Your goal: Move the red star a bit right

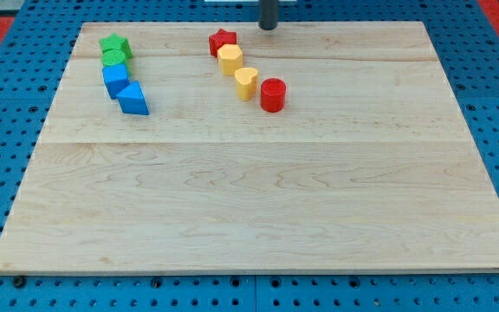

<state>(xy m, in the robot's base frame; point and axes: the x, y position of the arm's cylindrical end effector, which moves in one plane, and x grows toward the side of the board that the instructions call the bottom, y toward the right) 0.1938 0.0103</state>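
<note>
The red star [221, 41] lies near the view's top, left of centre, on the wooden board [258, 191]. It touches a yellow block [230, 59] just below and to its right. My tip [268, 27] stands at the board's top edge, to the right of the red star and a little above it, not touching it. Only the rod's lower end shows.
A second yellow block [247, 82] and a red cylinder [273, 94] continue the diagonal row down to the right. At the upper left stand a green star [113, 43], a green block [114, 58], a blue cube [116, 79] and a blue triangle [132, 99].
</note>
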